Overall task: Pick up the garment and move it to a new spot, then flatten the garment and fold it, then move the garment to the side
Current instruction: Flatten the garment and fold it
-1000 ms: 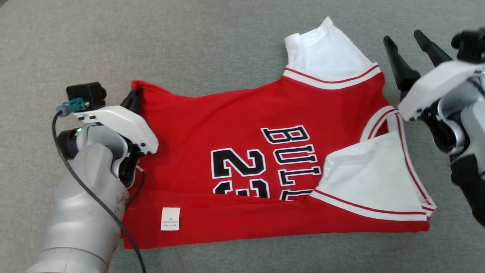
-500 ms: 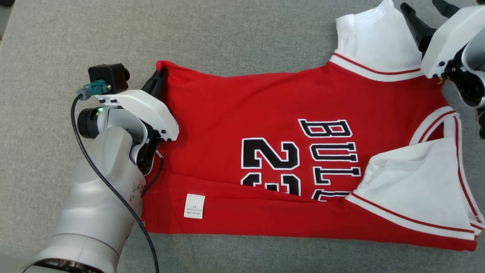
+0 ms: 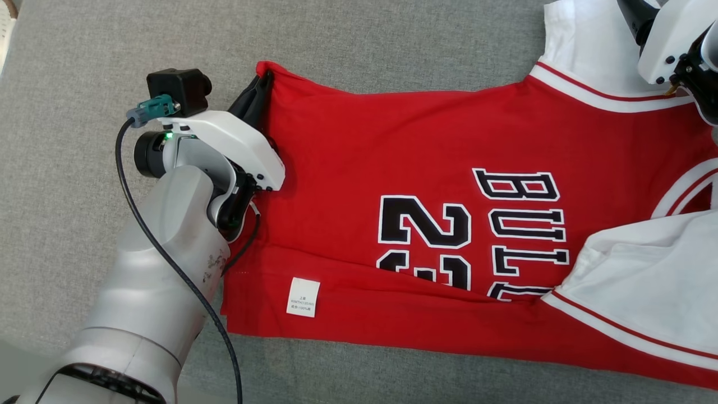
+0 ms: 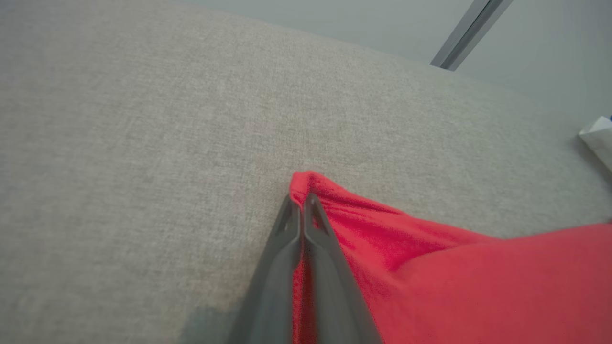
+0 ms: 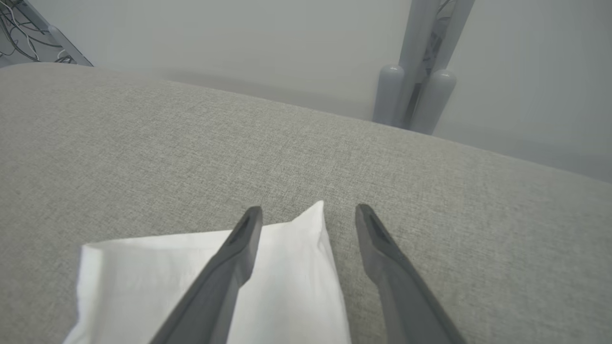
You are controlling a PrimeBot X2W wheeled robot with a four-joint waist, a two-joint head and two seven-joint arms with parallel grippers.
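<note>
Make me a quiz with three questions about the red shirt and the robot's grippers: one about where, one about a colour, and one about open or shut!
1. Where does the left gripper pinch the red jersey?
A. a red corner
B. the number
C. a sleeve

2. What colour are the jersey's sleeves?
A. blue
B. white
C. green

3. How is the right gripper?
A. shut on the tag
B. shut on the number
C. open

Answers:
1 A: its closed fingers clamp the red corner in the left wrist view.
2 B: both sleeves are white with red trim.
3 C: its fingers stand apart, either side of a sleeve's tip.
</note>
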